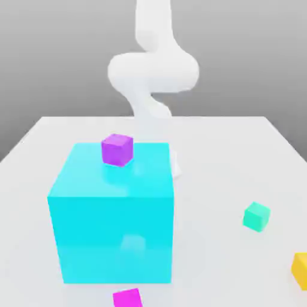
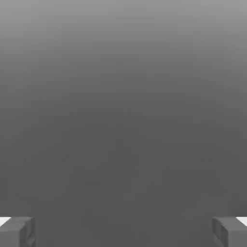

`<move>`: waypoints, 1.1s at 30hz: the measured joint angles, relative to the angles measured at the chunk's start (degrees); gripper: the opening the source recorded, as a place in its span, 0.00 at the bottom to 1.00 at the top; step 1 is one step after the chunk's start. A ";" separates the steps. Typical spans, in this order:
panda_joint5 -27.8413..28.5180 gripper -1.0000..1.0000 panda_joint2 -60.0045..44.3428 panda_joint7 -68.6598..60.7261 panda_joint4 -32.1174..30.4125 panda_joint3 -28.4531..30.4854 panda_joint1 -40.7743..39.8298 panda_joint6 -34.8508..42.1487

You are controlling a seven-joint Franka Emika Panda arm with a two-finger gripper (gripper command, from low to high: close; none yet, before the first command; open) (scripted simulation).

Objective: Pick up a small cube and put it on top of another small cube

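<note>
Fingers (image 2: 123,232) stand spread, holding nothing; yellow-orange cube (image 1: 301,271) sits on the bench (image 1: 222,144), and a careless approach past the cyan block (image 1: 114,237) could knock it.

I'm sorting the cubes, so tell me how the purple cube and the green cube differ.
The purple cube sits on top of the big cyan block; the green cube sits on the table. The purple cube is purple, while the green cube is teal-green. The purple cube is toward the exterior view's left, the green cube toward its right. Both are small.
</note>
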State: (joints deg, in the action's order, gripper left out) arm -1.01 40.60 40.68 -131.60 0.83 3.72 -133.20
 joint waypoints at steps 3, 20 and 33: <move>-1.37 0.50 -6.56 -6.52 0.23 0.83 4.44 -1.77; -5.30 0.50 -41.87 -39.24 1.44 -2.91 22.23 -11.42; 5.54 0.50 -68.40 -48.72 3.42 -4.79 29.29 -22.74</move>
State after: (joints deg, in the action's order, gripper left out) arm 4.53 -27.80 -8.04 -128.18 -3.96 33.01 -155.94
